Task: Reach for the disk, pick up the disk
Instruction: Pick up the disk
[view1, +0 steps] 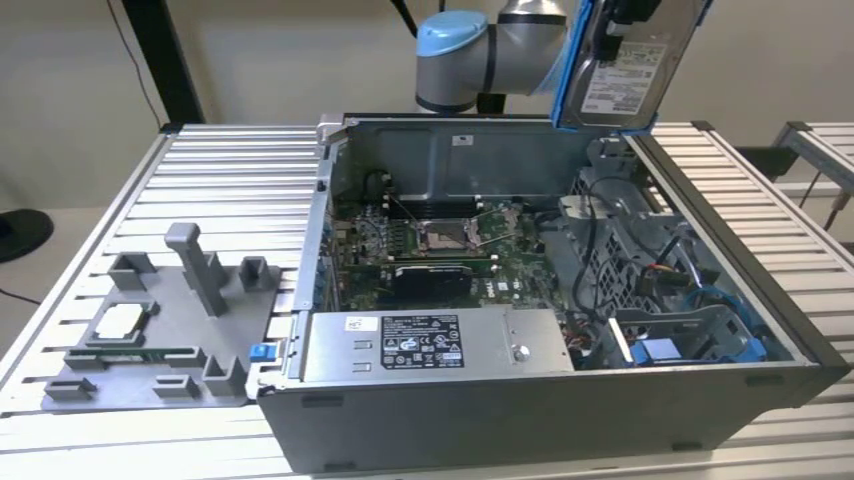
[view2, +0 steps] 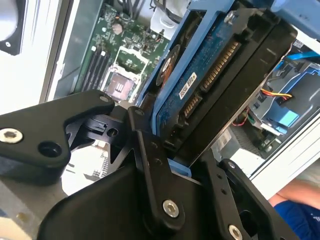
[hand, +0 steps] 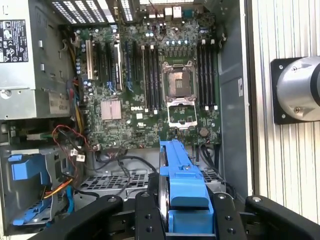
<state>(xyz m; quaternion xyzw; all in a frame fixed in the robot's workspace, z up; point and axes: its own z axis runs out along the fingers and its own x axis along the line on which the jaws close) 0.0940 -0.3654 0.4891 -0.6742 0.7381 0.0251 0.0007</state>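
- Above the open computer case (view1: 534, 300), the disk (view1: 617, 70) hangs upright in the exterior view, clear of the case's rear wall.
- Both wrist views show the pincer (hand: 186, 220) clamped on the disk's blue bracket (hand: 181, 180), black fingers (view2: 150, 165) pressing either side.
- Below lies the motherboard (hand: 150, 85).
- A grey fixture tray (view1: 147, 340) sits on the worktop (view1: 214, 170).

Silver-grey disk (view1: 627, 75) with white printed label, blue bracket (hand: 182, 192); black gripper (hand: 182, 220) fingers; green motherboard (hand: 150, 85); grey case (view1: 534, 415); grey ribbed table (view1: 214, 180).
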